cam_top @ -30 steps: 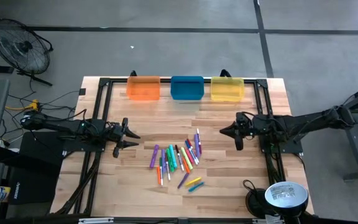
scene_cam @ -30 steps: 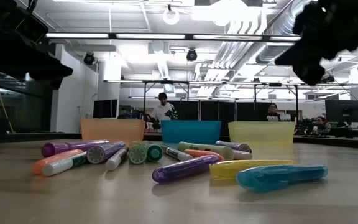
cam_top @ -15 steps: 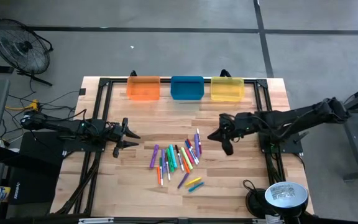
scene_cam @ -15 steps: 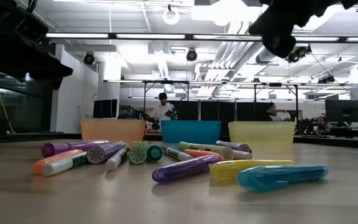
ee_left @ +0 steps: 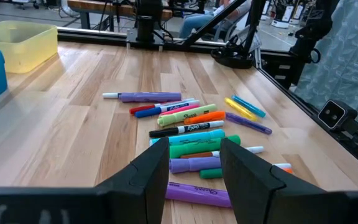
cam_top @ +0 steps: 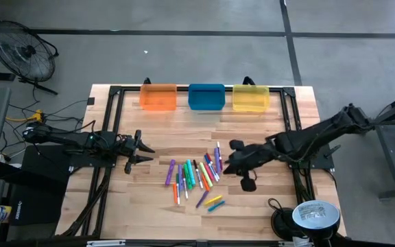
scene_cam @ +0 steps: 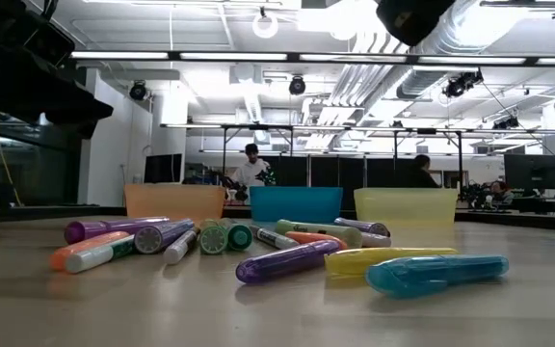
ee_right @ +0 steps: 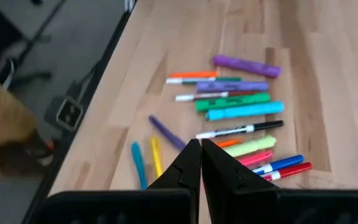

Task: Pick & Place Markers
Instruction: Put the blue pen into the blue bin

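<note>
hovering beside markers (cam_top: pixel 199 175): right gripper (cam_top: pixel 229 165) pinched together; left gripper (cam_top: pixel 145 154) apart; three bins (cam_top: pixel 206 97).

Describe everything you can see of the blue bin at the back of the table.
The blue bin is a small rectangular tub of see-through plastic with an open top and rounded corners. It stands upright at the table's far edge, in the middle of a row, between an orange bin and a yellow bin, close to both. Nothing can be seen inside it. It rests on the wooden table; neither pincer is near it, and the markers lie well in front of it.
</note>
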### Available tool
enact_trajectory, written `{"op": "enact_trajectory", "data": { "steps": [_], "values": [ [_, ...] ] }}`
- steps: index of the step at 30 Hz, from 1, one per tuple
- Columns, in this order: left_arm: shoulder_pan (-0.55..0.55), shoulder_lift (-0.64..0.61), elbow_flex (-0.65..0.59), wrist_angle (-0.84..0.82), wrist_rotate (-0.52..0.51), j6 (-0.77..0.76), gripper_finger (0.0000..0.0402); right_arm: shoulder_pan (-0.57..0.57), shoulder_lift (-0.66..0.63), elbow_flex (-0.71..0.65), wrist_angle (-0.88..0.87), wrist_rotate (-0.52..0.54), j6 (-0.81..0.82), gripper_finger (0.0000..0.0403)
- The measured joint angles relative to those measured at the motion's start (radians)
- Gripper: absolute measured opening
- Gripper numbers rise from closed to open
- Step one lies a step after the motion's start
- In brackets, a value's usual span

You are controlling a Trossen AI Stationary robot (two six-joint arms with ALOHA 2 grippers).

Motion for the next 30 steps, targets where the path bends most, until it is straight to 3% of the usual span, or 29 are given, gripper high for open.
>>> {"op": "enact_trajectory", "data": {
  "steps": [11,21,30],
  "values": [
    [0.000,0.000,0.000,0.000,0.000,0.000,0.0140,0.090,0.252,0.244,-0.217,0.000,0.009,0.0003],
    [0.000,0.000,0.000,0.000,0.000,0.000,0.0140,0.176,0.409,0.300,-0.275,-0.014,0.027,0.0008],
    [0.000,0.000,0.000,0.000,0.000,0.000,0.0140,0.215,0.502,0.300,-0.263,-0.068,0.088,0.0113]
  ]
}}
